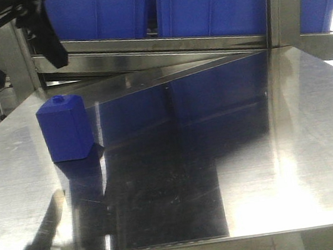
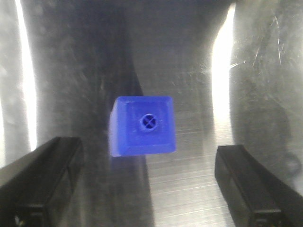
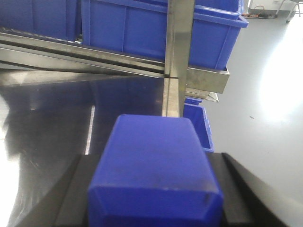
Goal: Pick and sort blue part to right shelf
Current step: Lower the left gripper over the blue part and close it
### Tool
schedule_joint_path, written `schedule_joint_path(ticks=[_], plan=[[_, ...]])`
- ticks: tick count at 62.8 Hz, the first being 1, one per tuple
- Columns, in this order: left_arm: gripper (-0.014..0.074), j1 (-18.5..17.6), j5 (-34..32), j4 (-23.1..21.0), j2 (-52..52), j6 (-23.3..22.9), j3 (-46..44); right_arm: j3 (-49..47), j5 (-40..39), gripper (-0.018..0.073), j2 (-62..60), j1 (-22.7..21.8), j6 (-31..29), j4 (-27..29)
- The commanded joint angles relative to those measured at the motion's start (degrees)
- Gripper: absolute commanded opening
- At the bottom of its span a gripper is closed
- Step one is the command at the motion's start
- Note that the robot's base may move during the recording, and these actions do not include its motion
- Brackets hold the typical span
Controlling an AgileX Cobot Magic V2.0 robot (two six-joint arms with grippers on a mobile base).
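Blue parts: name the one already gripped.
The blue part clamped in the right gripper. The other blue part stands free on the steel table, below the open left gripper, untouched.

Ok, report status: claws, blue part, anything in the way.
Left claw open, above blue part, upright on table. Right claw shut on second blue part. Nothing between left claw and part.

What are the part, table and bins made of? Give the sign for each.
Part: likely moulded plastic; solid blue, matte, soft edges.
Table: looks like brushed steel; mirror-like reflections, fine scratches.
Bins: probably plastic; uniform blue, slight sheen, ribbed walls.
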Motion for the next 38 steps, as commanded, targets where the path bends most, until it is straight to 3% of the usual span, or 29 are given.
schedule_joint_path(ticks=[1,17,29,38], plan=[[0.0635,-0.4,3.2,0.4,0.7,-3.9,-5.7,-1.6,-5.3,0.0431,0.3,-0.2,-0.2,-0.1],[0.0631,-0.4,13.5,0.6,7.5,-4.0,-15.5,-1.6,-5.3,0.0431,0.3,-0.2,-0.2,-0.1],[0.0631,-0.4,21.0,3.5,12.2,-4.0,-21.4,-1.6,-5.3,0.0431,0.3,-0.2,-0.2,-0.1],[0.063,-0.4,21.8,4.1,14.6,-4.0,-23.5,-1.6,-5.3,0.0431,0.3,-0.2,-0.2,-0.1]])
